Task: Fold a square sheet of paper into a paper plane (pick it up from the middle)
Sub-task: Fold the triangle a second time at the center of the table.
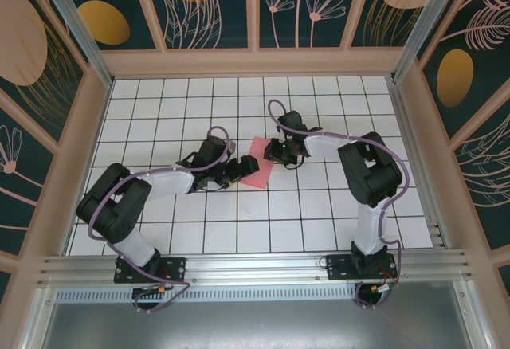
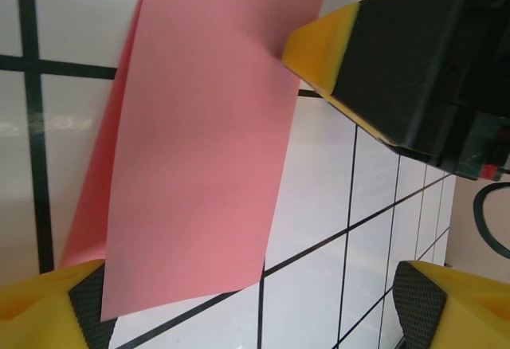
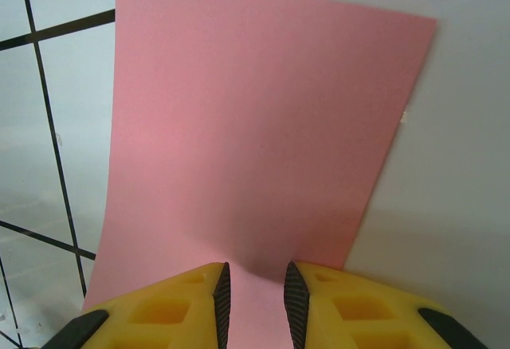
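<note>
White gridded board [image 1: 159,205] under both arms; you have the two grippers facing each other across one sheet.

Thin pink-red sheet of paper [image 3: 255,126] lies on the board between the two sets of jaws; it reads as an oblong, not a square; in the left wrist view a second layer peeks out along one long edge, and that edge lifts slightly.

Left gripper [image 2: 247,307]: jaws wide apart, nothing clamped; the sheet's short end sits inside the gap, one corner lapping over a dark finger pad [image 2: 84,305]; the other finger is well clear of the paper.

Right gripper [image 3: 255,297]: jaws narrowly apart, pads not meeting; the sheet's long side runs into that slit; you cannot tell from here whether the pads press it.
</note>
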Tool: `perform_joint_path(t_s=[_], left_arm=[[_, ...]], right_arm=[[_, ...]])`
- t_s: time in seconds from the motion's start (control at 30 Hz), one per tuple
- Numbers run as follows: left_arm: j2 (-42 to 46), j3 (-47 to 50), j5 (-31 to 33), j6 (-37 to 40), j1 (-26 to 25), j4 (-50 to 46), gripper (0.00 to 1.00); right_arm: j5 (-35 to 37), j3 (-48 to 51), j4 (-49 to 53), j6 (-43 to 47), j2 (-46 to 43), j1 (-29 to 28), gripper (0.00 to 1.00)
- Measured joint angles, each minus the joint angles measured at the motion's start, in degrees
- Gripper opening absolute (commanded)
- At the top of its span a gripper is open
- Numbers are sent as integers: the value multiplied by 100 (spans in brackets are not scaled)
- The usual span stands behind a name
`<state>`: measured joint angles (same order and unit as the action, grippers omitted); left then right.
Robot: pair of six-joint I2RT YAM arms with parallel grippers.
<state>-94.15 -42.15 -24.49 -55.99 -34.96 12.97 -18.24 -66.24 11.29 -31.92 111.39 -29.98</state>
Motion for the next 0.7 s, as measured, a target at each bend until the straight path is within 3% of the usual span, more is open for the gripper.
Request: perform_joint_path(t_s=[0.27,0.7], left_arm=[[0,-9,-284,-4,0,352,84],[-518,-282,-682,-140,-22,1126,81]], right_arm=[[-35,9,-4,2,7,24,24],[-348,42,-107,7,44,129,22]])
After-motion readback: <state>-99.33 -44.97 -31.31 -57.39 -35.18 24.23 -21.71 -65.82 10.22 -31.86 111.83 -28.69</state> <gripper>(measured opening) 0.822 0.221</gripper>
